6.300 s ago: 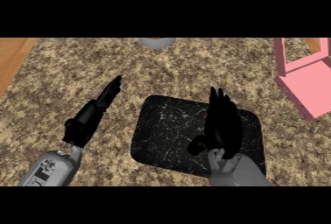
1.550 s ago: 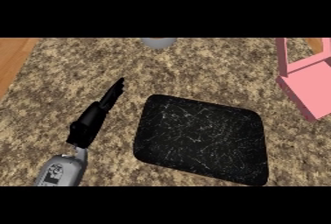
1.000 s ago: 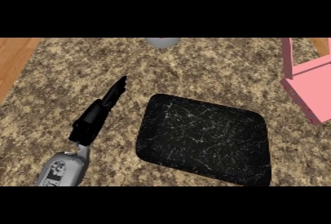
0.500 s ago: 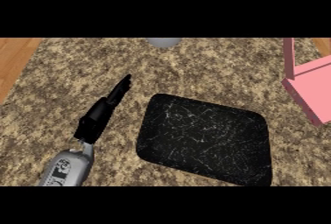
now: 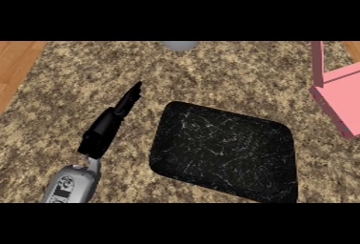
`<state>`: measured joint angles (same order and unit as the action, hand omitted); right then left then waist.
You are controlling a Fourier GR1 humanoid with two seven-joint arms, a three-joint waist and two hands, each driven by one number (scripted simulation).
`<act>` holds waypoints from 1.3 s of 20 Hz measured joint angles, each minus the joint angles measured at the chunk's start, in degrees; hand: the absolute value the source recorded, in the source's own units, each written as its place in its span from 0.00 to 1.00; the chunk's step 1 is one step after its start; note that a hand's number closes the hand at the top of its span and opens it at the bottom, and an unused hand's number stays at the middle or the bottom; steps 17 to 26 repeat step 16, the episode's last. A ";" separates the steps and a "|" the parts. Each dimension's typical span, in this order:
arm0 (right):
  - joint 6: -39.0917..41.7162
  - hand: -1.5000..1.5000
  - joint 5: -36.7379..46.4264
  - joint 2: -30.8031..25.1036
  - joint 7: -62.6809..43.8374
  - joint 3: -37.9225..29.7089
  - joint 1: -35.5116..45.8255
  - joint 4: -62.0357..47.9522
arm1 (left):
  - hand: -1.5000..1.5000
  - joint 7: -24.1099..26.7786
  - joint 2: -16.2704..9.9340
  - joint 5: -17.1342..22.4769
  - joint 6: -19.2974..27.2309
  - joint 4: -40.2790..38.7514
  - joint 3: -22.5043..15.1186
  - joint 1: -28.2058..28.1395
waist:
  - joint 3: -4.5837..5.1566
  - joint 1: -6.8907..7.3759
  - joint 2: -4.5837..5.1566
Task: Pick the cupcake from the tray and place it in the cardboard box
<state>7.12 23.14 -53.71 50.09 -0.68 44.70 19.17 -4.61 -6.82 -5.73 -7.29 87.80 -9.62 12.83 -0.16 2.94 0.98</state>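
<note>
A black tray [image 5: 225,150] with pale scratch marks lies flat on the speckled counter, and nothing shows on it. No cupcake is in view. A pink box [image 5: 336,90] sits at the right edge, cut off by the frame. My left hand [image 5: 112,121] rests left of the tray with its fingers straight, pointing up and away, and holds nothing. My right hand does not show in this view.
A grey round object [image 5: 179,45] peeks in at the top edge, mostly cut off. Wooden flooring [image 5: 15,62] shows past the counter's left side. The granite counter [image 5: 84,81] spreads around the tray.
My right hand, which stood over the tray's right part 6.3 s ago, has left the view. The view has shifted slightly, so the pink box sits nearer the right edge.
</note>
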 measured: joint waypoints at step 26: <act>14.11 0.00 -11.89 0.54 -2.40 -12.77 7.08 -13.70 | 0.50 -0.35 0.08 0.55 -0.72 -0.05 1.13 1.03 | -0.25 -0.14 0.41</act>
